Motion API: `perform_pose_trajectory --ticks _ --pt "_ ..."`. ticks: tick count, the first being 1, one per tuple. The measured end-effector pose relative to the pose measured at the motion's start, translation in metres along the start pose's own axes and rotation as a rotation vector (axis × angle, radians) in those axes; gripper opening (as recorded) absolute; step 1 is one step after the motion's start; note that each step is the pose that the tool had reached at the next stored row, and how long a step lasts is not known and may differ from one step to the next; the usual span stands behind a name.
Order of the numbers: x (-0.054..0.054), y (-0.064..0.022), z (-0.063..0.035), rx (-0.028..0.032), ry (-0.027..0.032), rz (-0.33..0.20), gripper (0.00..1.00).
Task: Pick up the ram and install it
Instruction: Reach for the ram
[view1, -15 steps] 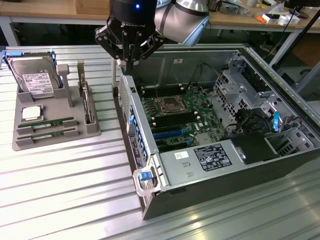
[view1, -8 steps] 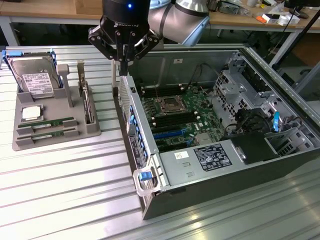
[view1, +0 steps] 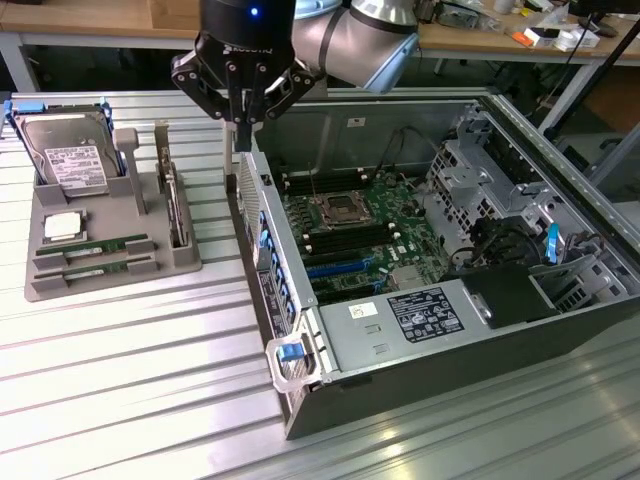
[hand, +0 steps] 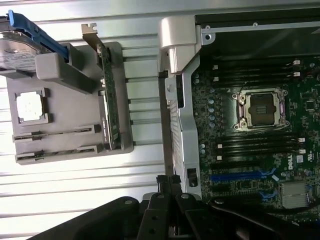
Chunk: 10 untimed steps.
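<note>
Two ram sticks, thin and green, lie edge-up in slots at the front of the grey tray (view1: 110, 275): one ram stick (view1: 100, 245) (hand: 55, 133) and a second (view1: 98, 265) (hand: 55, 153) beside it. My gripper (view1: 243, 122) (hand: 168, 186) hangs above the gap between the tray and the open computer case (view1: 300, 400), just over the case's side wall. Its fingers are shut with nothing between them. The motherboard (view1: 350, 230) has dark empty memory slots (hand: 250, 145) either side of the processor socket (hand: 262, 110).
The tray also holds a silver hard drive (view1: 70, 155) (hand: 17, 47), a square processor chip (view1: 62, 226) (hand: 30, 107) and an upright card with a metal bracket (view1: 175, 200) (hand: 110, 100). Drive cages and cables fill the case at the exterior view's right.
</note>
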<state>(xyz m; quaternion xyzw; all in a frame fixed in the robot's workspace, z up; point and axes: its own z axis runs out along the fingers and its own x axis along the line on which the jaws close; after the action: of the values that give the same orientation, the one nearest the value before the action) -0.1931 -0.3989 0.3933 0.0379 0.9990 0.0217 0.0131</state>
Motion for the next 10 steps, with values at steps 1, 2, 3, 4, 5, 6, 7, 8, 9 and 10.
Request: perform_pose_trajectory --ticks 1,2,3,4,5,6,7,8,9,10 --pt "0.000 0.0000 0.0000 0.0000 0.0000 0.000 0.10" --pt "0.001 -0.0001 -0.0001 0.0001 0.0000 0.000 0.10" --pt "0.002 -0.0001 0.0000 0.0000 0.0000 0.000 0.10" --pt "0.003 -0.0002 -0.0001 0.0001 0.0000 0.000 0.10" --pt "0.004 -0.0003 -0.0001 0.0000 0.0000 0.000 0.10" --pt "0.006 -0.0004 -0.0002 0.0000 0.0000 0.000 0.10" --pt "0.008 -0.0006 -0.0002 0.0000 0.0000 0.000 0.10" --pt "0.010 -0.0007 -0.0003 0.0001 0.0000 0.000 0.10" --pt "0.011 -0.0008 -0.0003 0.0000 0.0000 0.000 0.10" --pt "0.012 -0.0009 -0.0003 0.0001 0.0000 0.000 0.10"
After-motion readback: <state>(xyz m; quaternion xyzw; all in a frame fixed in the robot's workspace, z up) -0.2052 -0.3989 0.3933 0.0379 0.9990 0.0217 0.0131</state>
